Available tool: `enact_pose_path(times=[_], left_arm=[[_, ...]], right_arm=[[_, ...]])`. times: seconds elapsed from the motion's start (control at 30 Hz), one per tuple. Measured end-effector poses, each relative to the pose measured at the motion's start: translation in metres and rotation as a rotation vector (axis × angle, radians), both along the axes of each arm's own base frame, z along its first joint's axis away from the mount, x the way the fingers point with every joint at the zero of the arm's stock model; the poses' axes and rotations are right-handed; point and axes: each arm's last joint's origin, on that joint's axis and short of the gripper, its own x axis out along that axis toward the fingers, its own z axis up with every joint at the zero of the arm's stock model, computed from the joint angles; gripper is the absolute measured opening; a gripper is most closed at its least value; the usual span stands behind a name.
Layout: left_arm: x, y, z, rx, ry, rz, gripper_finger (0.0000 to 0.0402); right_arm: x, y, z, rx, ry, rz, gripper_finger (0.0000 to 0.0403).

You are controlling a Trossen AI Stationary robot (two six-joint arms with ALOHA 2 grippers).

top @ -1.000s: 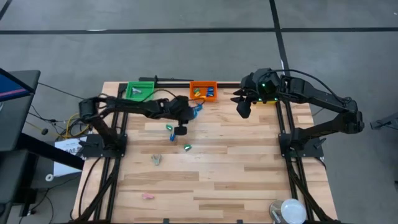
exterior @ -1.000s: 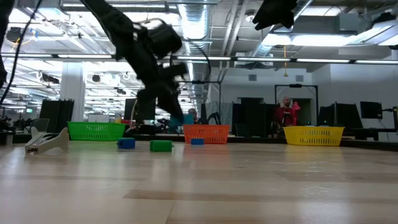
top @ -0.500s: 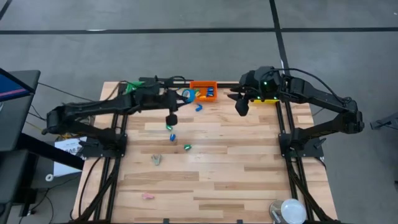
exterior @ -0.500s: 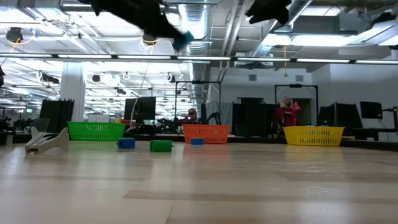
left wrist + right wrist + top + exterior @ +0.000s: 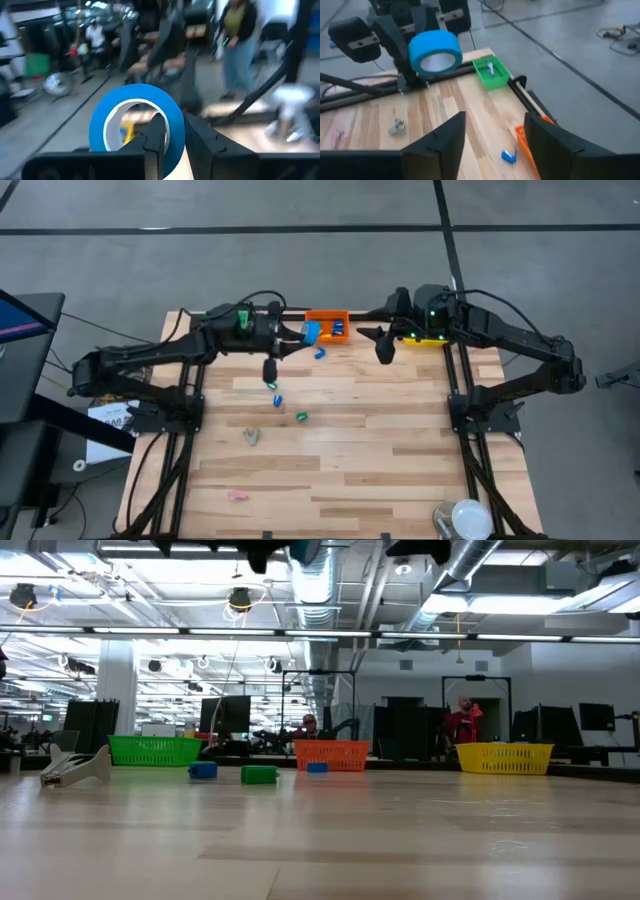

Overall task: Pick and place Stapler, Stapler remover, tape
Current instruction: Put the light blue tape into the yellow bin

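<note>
Surface (image 5: 350,450) carries loose staplers; orange bin (image 5: 326,317) sits at its far edge. Left gripper (image 5: 300,338), raised beside that bin, fingers pinching the tape (image 5: 136,126) through its ring wall, likely for handover or drop. Right gripper (image 5: 378,340) faces it, fingers spread, empty.

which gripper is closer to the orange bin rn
Left. The left gripper, holding the tape roll, is at the orange bin's edge; the right gripper hovers off its other side.
</note>
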Motion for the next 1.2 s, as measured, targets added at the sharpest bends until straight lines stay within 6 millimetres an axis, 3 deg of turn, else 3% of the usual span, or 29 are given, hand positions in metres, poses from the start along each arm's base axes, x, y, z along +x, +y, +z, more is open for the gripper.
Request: enact_pose_path(times=[0.27,0.67,1.0,1.2], left_arm=[[0.006,-0.001,0.016,-0.182,-0.213,-0.130,0.0050],[0.028,-0.002,0.001,-0.313,-0.214,-0.213,0.0048],[0.038,0.002,-0.009,-0.311,-0.213,-0.193,0.0046],[0.038,0.002,-0.009,-0.311,-0.212,-0.193,0.0046]], right_arm=[[0.005,0.007,0.005,-0.052,-0.049,0.044,0.0247],[0.008,0.009,0.013,-0.082,-0.122,0.053,0.0249],[0.042,0.016,-0.014,-0.057,-0.025,0.105,0.0249],[0.052,0.020,-0.015,-0.064,-0.061,0.121,0.0249]])
